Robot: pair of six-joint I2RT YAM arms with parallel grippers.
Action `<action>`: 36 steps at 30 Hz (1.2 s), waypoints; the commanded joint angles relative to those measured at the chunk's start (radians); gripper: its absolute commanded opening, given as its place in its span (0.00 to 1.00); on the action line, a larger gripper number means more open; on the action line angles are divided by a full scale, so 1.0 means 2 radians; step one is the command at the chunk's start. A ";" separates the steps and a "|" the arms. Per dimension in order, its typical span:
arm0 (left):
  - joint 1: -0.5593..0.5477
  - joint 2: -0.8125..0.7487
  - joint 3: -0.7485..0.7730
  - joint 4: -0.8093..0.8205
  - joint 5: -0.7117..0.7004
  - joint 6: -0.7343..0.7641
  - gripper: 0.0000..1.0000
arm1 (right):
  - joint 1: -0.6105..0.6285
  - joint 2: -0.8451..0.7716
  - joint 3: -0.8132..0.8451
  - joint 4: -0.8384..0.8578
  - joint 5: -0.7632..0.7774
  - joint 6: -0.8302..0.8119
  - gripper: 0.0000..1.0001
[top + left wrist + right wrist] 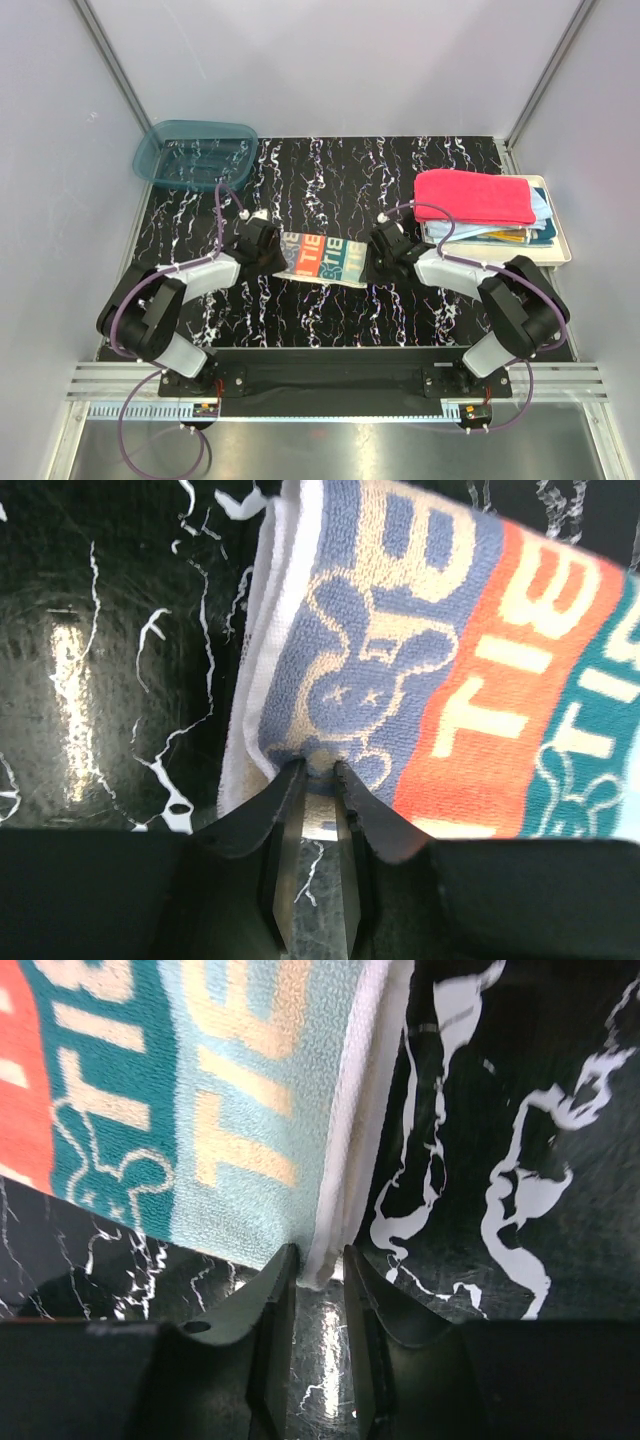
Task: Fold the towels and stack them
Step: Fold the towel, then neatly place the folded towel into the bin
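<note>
Fingers first: left gripper (320,770) is closed on the near edge of the lettered towel (322,257), pinching cloth at its blue-printed end. Right gripper (318,1257) is likewise nipped shut on the towel's white border at the teal end. Both hold fabric low against the black marbled table (330,330).

Position: towel lies mid-table, stretched between the two grippers, well apart from the bin (195,155) at far left and the tray (556,250) at far right.

Progress, judged: several towels sit piled on the tray, red-pink towel (475,197) on top, with light blue, white and mustard edges showing beneath. No cloth shows through the bin. The lettered towel looks like the last loose one. Layered white edges in the wrist views suggest it is already doubled into a strip. A further fold and the carry to the pile remain.

Orientation: long axis runs left to right across the table, one short end at each gripper. The right end sits slightly nearer the arm bases. Printed face is up.
</note>
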 commanded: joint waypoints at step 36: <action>-0.161 0.107 0.129 0.048 0.031 -0.032 0.17 | -0.015 0.018 0.019 0.037 0.068 0.030 0.64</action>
